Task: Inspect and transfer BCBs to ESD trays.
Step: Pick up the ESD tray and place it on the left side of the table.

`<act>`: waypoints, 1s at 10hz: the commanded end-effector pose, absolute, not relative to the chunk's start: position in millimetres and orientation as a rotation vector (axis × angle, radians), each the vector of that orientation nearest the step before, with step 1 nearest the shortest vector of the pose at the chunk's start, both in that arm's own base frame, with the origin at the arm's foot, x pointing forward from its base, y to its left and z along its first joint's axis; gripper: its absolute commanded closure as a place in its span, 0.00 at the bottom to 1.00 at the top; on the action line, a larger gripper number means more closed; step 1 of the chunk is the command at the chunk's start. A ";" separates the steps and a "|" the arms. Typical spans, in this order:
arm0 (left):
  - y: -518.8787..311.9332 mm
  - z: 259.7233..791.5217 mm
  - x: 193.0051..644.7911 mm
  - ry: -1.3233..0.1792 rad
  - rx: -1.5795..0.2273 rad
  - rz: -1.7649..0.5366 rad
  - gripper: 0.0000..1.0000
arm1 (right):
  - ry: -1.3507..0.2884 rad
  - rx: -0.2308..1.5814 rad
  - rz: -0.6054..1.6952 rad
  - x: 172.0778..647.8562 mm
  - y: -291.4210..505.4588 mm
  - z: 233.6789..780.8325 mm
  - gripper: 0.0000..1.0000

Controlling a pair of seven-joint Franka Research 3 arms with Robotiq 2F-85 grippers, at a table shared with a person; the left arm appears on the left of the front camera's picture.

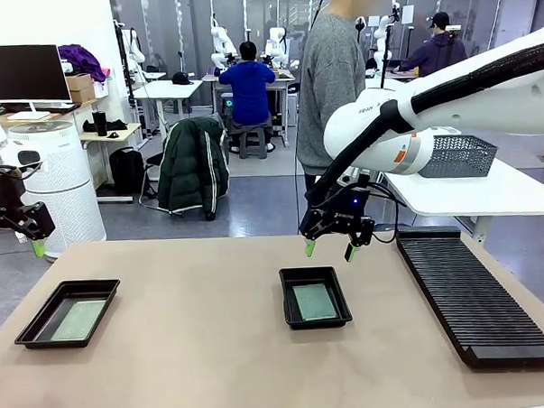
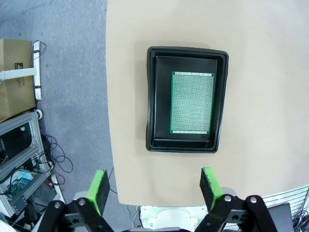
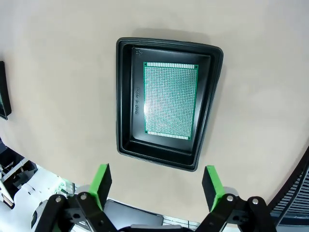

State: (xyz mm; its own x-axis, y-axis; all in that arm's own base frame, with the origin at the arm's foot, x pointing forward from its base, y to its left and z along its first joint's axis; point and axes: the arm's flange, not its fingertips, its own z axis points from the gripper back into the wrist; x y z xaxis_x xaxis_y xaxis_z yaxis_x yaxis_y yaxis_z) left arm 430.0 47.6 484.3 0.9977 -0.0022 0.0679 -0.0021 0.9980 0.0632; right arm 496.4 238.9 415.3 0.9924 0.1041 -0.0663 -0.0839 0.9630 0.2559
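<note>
Brown tabletop [image 1: 197, 352] fills the near part of the front view. On it, at about 8 o'clock, sits a left black tray [image 1: 67, 313] with a green board [image 1: 78, 319] lying flat on its floor. Near the middle sits a centre black tray [image 1: 315, 296], also holding a green board [image 1: 313, 302] flat inside. At 4 o'clock, well apart from the trays, a long black ribbed rack [image 1: 474, 290] runs along the right side of the table.

Just beyond the centre tray, the right gripper [image 1: 330, 247] hangs above the table, jaws spread apart and empty, green pads pointing down. Its wrist view looks straight down on the tray [image 3: 166, 101] and its speckled board [image 3: 170, 99], which lies near the tray's middle.

At 9 o'clock, off the table's edge, the left gripper [image 1: 34, 241] hovers, fingers likewise released and holding nothing. Its wrist view shows the left tray [image 2: 186, 99] and board [image 2: 192, 102] below.

Farther back, a person in grey [image 1: 332, 79] stands at 1 o'clock.
</note>
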 end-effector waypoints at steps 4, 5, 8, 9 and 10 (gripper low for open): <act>47.3 483.5 429.9 -0.067 0.048 0.004 0.00 | 0.084 0.269 0.095 496.3 239.7 414.6 0.00; 47.3 483.5 429.9 -0.067 0.048 0.004 0.00 | 0.084 0.269 0.095 496.3 239.7 414.6 0.00; 47.3 483.5 429.9 -0.067 0.048 0.004 0.00 | 0.084 0.269 0.095 496.3 239.7 414.6 0.00; 47.3 483.5 429.9 -0.067 0.048 0.004 0.00 | 0.084 0.269 0.095 496.3 239.7 414.6 0.00; 47.3 483.5 429.9 -0.067 0.048 0.004 0.00 | 0.084 0.269 0.095 496.3 239.7 414.6 0.00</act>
